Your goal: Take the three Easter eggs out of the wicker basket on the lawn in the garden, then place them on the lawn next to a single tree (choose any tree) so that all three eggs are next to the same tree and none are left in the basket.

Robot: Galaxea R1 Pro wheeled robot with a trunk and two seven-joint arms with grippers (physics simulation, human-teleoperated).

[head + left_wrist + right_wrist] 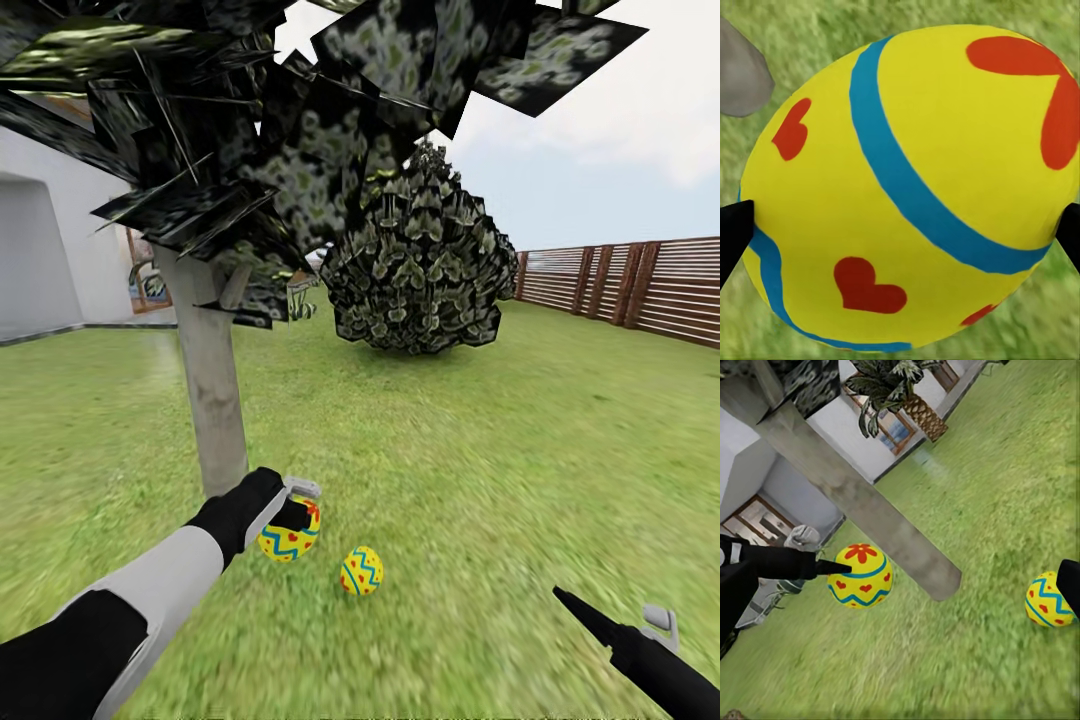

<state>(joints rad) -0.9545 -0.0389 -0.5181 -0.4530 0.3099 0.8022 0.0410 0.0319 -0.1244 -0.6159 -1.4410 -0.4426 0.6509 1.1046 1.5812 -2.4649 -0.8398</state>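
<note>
My left gripper (pixel 291 517) is shut on a yellow Easter egg (pixel 289 538) with blue bands and red hearts, low over the lawn (pixel 480 450) beside the tree's pale grey trunk (pixel 213 395). Up close, that egg (pixel 907 187) sits between the black fingertips (pixel 733 232). In the right wrist view the held egg (pixel 859 576) hangs by the trunk (pixel 862 514). Another egg (pixel 361 571) lies on the grass just right of it, also seen as egg (pixel 1048 600). My right gripper (pixel 600 625) hovers open and empty at the lower right. The wicker basket is out of view.
A dense dark-leaved tree (pixel 420 265) stands farther back on the lawn. A brown slatted fence (pixel 640 285) runs along the right. The white house (pixel 50 250) is at the left, with a short palm (pixel 892 390) beside it. Leaves of the near tree's crown (pixel 250 120) hang overhead.
</note>
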